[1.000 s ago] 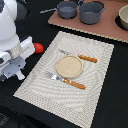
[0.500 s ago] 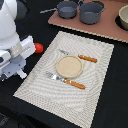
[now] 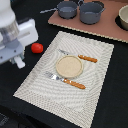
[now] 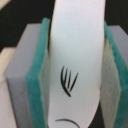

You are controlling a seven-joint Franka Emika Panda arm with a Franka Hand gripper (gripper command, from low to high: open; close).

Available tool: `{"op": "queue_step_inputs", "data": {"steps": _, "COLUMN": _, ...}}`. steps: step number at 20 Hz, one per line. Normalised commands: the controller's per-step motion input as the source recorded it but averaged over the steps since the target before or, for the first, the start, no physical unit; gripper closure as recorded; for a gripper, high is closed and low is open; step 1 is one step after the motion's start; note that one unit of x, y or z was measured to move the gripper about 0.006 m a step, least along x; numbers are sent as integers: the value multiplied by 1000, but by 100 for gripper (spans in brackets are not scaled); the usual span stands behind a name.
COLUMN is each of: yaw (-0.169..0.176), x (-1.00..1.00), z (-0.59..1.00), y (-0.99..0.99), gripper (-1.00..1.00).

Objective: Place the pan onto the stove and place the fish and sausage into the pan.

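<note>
Gripper: white arm's gripper [image 4: 75,75], at exterior view's left, closed on flat white fish toy [image 4: 75,60] between teal pads [image 4: 37,85].
Sausage: small red round piece [image 3: 37,48], beside woven placemat [image 3: 100,90].
Pan: dark long-handled saucepan [image 3: 66,8], on pinkish-brown stove board [image 3: 102,29].

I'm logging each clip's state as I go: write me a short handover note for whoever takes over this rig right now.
Gripper: shut on the fish, clamped between the green pads; the arm is at the exterior view's left edge.
Pan: already on the stove, beside the larger grey pot.
Sausage: on the dark table, just off the placemat, near the arm.
Done: pan placed, fish picked up.
Left: carry the fish to the pan, then fetch the sausage.
</note>
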Motion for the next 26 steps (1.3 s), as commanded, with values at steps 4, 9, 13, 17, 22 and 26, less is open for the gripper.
{"op": "queue_step_inputs", "data": {"steps": 4, "yaw": 0, "x": 474, "z": 926, "y": 987, "gripper": 100}}
{"op": "queue_step_inputs", "data": {"steps": 9, "yaw": 0, "x": 477, "z": 501, "y": 941, "gripper": 100}}
{"op": "queue_step_inputs", "data": {"steps": 13, "yaw": 0, "x": 427, "z": 351, "y": 946, "gripper": 100}}
{"op": "queue_step_inputs", "data": {"steps": 17, "yaw": 0, "x": 391, "z": 239, "y": 952, "gripper": 100}}
{"op": "queue_step_inputs", "data": {"steps": 22, "yaw": 0, "x": 284, "z": 129, "y": 983, "gripper": 100}}
{"op": "queue_step_inputs", "data": {"steps": 26, "yaw": 0, "x": 170, "z": 9, "y": 999, "gripper": 100}}
